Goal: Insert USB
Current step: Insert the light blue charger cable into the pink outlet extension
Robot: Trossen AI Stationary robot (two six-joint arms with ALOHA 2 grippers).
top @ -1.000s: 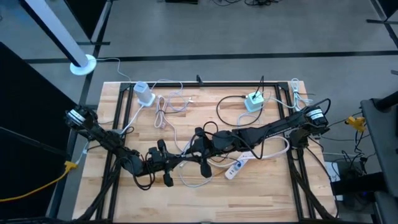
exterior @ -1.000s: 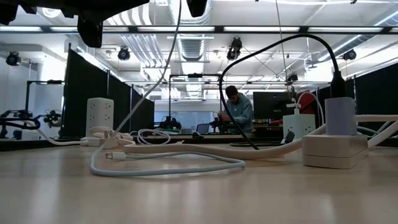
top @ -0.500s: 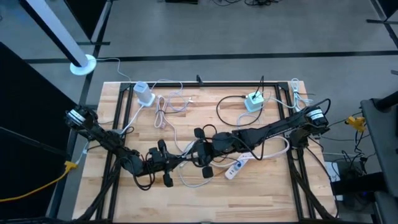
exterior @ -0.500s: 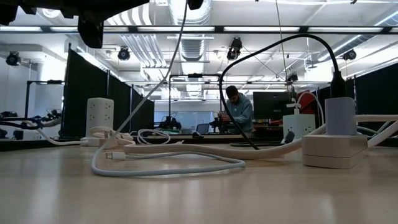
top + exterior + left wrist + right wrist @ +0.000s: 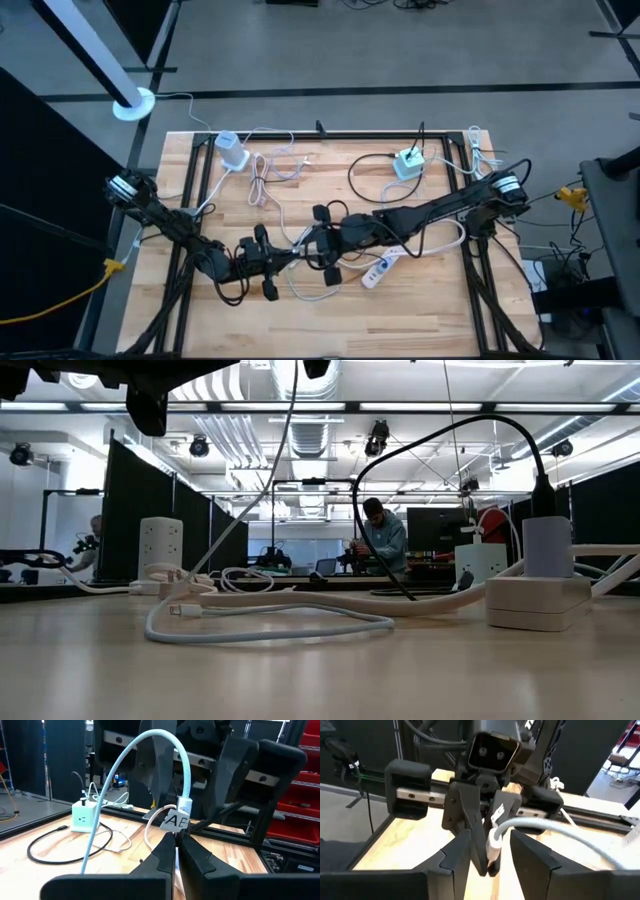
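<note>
- One wooden table (image 5: 420,300) carries everything, with a black frame round it.
- Two dark arms meet nose to nose near the middle of the table. The left pincer (image 5: 283,262) and the right pincer (image 5: 318,243) are almost touching.
- One light blue USB cable (image 5: 145,750) runs between them. Its white plug end (image 5: 184,804) sits at the tips of the left pincer, which is clenched tight on it. A small tag (image 5: 174,821) hangs there too.
- The right pincer (image 5: 490,851) faces the left one. Its two fingers (image 5: 459,857) stand a little apart on each side of the white plug (image 5: 494,840); I cannot tell if they squeeze it.
- One white power strip (image 5: 380,271) lies just beside the right pincer, under its arm.
- Two charger blocks: a white one (image 5: 232,150) far behind the left pincer, a pale green one (image 5: 407,162) far behind the right pincer with a black cord (image 5: 365,190) looping from it.
- Loose white cables (image 5: 262,180) lie in a heap behind the pincers, and more wind under both arms.
- Two people show in the room behind: one (image 5: 383,540) in the middle, one (image 5: 90,545) at the side.
</note>
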